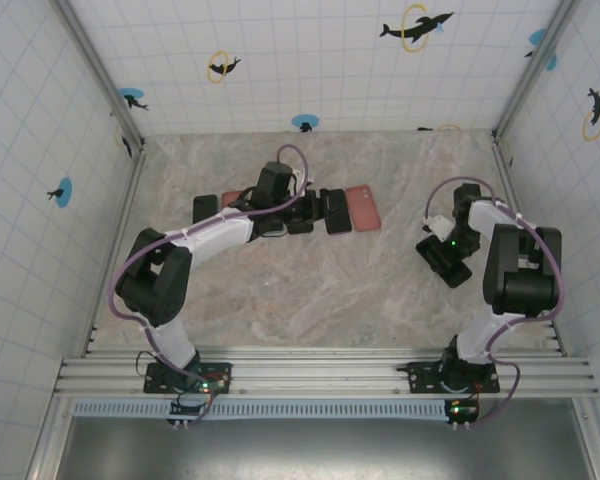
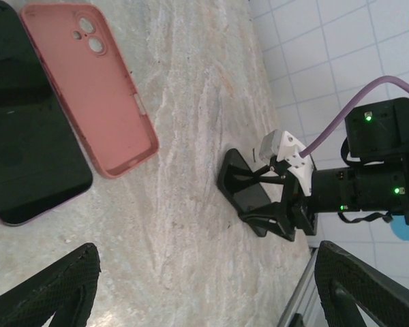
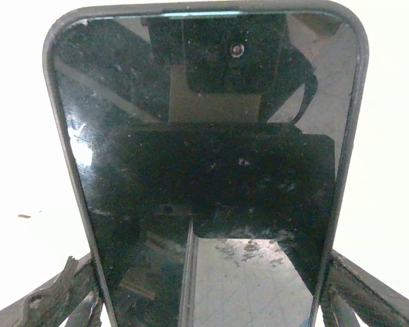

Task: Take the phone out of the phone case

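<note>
Phone point(image 3: 204, 163) — between right fingers point(image 3: 368, 289) (edges touching)

Marbled table point(image 1: 310, 290), tiled walls point(image 1: 310, 70) with dolphin stickers point(image 1: 416, 27).

Soft, even light falls from overhead, leaving only faint shadows under the arms point(image 1: 210, 235) on the bench point(image 1: 310, 290). From the right wrist the background blows out to white, and the phone point(image 3: 204, 170) is a dark, smudged, dust-specked mirror.

Black-and-white arms point(image 1: 220, 232), purple cables point(image 2: 347, 112)
</note>
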### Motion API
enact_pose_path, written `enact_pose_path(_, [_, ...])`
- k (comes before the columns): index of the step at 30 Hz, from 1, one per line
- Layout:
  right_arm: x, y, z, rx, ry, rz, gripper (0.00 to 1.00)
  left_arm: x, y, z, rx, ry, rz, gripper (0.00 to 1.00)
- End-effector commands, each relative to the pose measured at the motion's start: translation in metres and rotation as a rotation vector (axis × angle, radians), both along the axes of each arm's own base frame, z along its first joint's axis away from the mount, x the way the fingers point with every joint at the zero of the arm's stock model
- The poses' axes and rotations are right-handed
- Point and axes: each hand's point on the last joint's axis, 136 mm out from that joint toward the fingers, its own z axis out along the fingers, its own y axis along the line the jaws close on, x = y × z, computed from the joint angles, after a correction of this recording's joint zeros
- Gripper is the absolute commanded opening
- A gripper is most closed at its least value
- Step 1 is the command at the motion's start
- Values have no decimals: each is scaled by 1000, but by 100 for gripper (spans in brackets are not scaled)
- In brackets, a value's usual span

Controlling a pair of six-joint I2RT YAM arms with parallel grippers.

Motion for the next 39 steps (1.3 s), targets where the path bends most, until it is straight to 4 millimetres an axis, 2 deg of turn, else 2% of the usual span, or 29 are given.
enact_pose_path(1, [-5, 32, 7, 154, -10, -11, 51, 4, -16, 12, -53, -25, 5, 82])
enact_pose_path(4, [-1, 40, 17, 189, -32, -22, 51, 2, -27, 9, -68, -23, 18, 80])
enact_pose_path(9, [16, 67, 47, 347, -137, -62, 50, 0, -51, 5, -96, -29, 29, 78])
enact_pose_path(16, [22, 107, 80, 505, -218, -48, 50, 0, -91, -5, -110, -10, 16, 71])
enact_pose_path(21, [24, 132, 100, 598, -250, -45, 49, 1, -109, -6, -102, -16, 3, 67])
enact_pose_path(25, [27, 149, 115, 661, -277, -40, 49, 0, -115, -14, -73, -9, -7, 62])
enact_pose_path(31, [28, 164, 126, 710, -282, -37, 49, -5, -125, -17, -41, -15, -42, 43])
enact_pose_path(36, [29, 166, 125, 706, -281, -43, 49, -8, -122, -17, -23, -16, -49, 23])
enact_pose_path(39, [29, 166, 123, 702, -277, -45, 49, -10, -119, -16, -13, -19, -53, 16])
